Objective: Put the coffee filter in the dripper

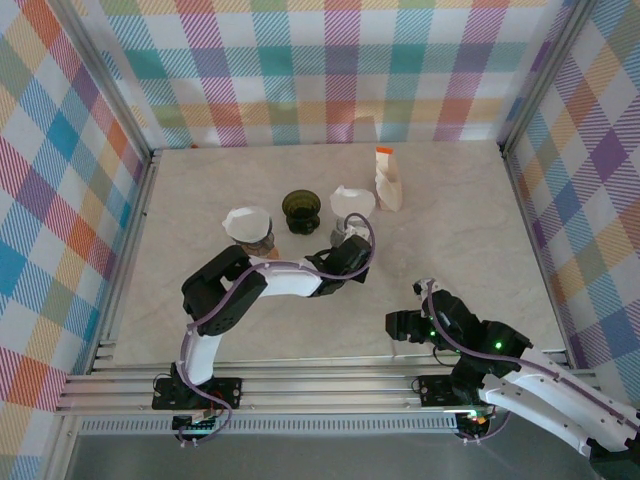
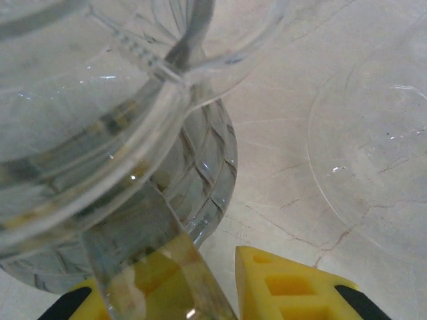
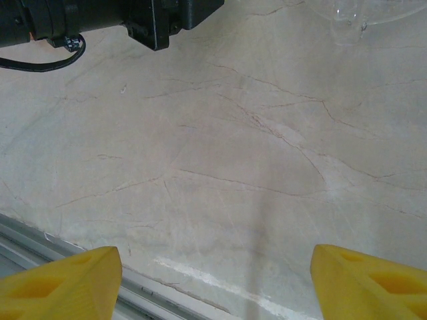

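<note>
The left gripper (image 2: 200,290) is right up against the clear dripper (image 2: 100,133), with a yellow finger on either side of the handle (image 2: 150,247). The handle points back towards the wrist. The jaws stand close around it, but the glass blurs the contact, so I cannot tell whether they are actually pinching it or only bracketing it.

The dripper stands upright with its mouth up and its base on a patterned glass vessel. From above, the coffee filter (image 1: 352,202) lies just beyond the left gripper, on the far side from the arm. It is a white cone that looks to be sitting in the dripper's mouth with its point down. I can't tell whether it is pressed fully home.

My guess is that the next move depends on that straight line from wrist to handle to cup. The left arm is plainly the nearer one.

The right gripper (image 3: 213,280) hangs low over bare table near its own base, with its fingers spread wide and nothing between them, well apart from the dripper.

To the left of the clear dripper stands a dark dripper (image 1: 300,208), which looks empty. Further left again, a second filter (image 1: 247,222) sits in another holder. A filter packet (image 1: 387,180) stands just right of the task's filter
</note>
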Tool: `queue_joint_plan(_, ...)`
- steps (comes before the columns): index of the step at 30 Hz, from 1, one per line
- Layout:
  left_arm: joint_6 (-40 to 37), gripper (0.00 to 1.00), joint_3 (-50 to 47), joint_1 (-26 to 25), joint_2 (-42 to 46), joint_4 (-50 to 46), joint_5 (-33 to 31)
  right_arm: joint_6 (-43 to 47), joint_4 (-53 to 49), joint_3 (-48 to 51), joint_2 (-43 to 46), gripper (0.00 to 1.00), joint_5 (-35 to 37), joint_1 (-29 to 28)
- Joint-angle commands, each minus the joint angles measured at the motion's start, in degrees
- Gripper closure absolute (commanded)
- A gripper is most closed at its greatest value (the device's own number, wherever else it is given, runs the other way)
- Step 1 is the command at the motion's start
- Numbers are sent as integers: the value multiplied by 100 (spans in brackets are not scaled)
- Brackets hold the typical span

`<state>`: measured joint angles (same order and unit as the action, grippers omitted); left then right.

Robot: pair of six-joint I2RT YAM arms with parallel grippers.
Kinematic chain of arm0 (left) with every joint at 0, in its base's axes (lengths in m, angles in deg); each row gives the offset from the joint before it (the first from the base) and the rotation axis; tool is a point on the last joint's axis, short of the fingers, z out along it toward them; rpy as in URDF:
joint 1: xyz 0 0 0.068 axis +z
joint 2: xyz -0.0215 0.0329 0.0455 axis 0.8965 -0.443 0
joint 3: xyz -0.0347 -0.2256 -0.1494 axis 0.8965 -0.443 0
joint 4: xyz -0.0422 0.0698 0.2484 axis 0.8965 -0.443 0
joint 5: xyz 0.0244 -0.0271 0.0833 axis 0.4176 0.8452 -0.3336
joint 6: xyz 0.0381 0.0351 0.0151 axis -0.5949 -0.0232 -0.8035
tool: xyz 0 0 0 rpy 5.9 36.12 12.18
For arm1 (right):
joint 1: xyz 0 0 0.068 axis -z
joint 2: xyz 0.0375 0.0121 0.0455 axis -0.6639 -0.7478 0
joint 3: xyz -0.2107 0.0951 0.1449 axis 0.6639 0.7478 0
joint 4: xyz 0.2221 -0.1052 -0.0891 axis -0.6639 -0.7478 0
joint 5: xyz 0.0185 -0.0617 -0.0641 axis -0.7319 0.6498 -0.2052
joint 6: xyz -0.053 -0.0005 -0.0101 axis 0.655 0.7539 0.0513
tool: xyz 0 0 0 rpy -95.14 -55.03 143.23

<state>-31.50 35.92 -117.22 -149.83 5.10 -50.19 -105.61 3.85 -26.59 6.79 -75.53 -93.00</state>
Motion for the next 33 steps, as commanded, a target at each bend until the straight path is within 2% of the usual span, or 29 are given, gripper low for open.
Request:
queue_joint_plan(1, 62, 73, -56, 50, -24, -286, 193, -94, -41, 12, 48, 25, 49, -28)
queue_joint_plan(7, 300, 57, -510, -23, 258, -117, 320, -95, -2, -32, 31, 25, 84, -28)
queue_joint_plan(21, 473, 36, -1009, -379, 1034, 15, 346, -212, -84, -159, -13, 24, 267, -29)
queue_joint_plan(25, 443, 38, -1003, -380, 961, 63, 323, -261, -36, -179, -13, 24, 330, -28)
queue_joint_plan(27, 397, 45, -935, -379, 832, 78, 277, -270, -30, -197, -23, 24, 325, -31)
queue_joint_plan(33, 295, 56, -759, -341, 520, 230, 205, -261, -51, -208, -6, 24, 330, -28)
